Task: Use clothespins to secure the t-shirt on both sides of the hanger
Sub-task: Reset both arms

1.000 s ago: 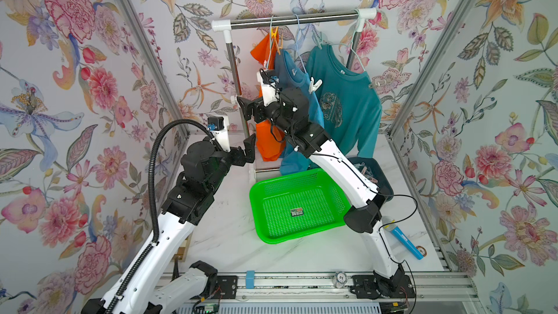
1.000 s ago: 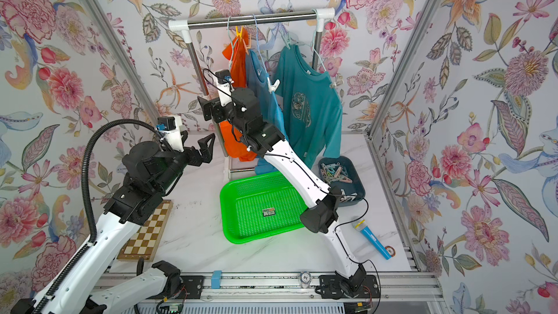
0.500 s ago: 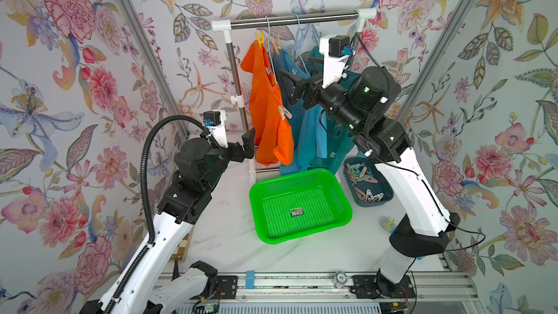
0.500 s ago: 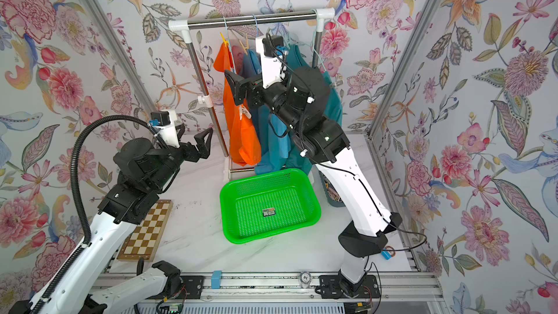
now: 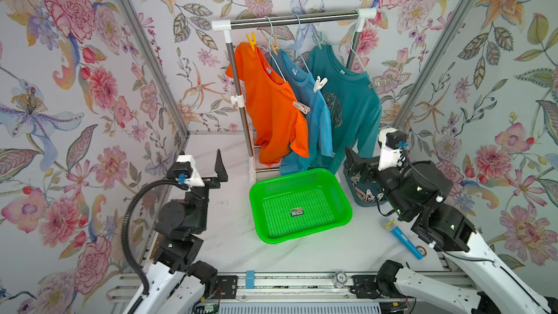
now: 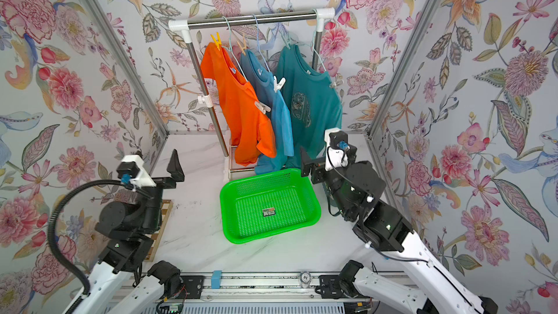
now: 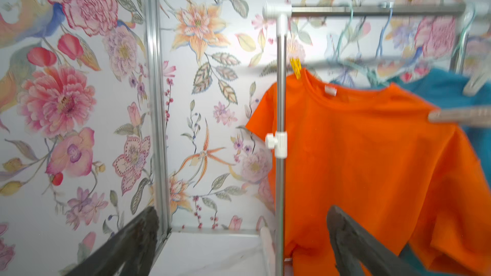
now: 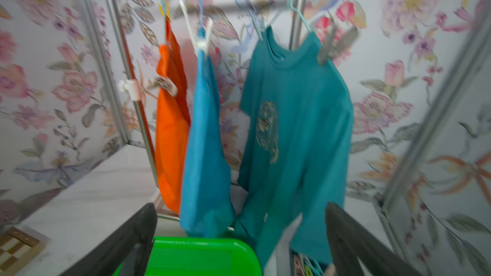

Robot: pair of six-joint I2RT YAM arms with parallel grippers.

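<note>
Lead: How far is the pinning?
Me: It looks nearly complete from my station. The orange t-shirt has a yellow clothespin on its far shoulder and a beige clothespin on the near one, so both sides are clipped. The blue t-shirt carries a tan clothespin far and a white clothespin near
Lead: And the teal one?
Me: On the teal t-shirt I see a grey clothespin on one shoulder; the other shoulder I cannot tell
Lead: The arms?
Me: Both are high over the counter, well apart from the rail. The left gripper has its jaws spread and holds nothing, the right gripper the same. The spare clothespins lie in the dark bin beside the green basket. I judge that only a check of that teal shoulder is left
</note>
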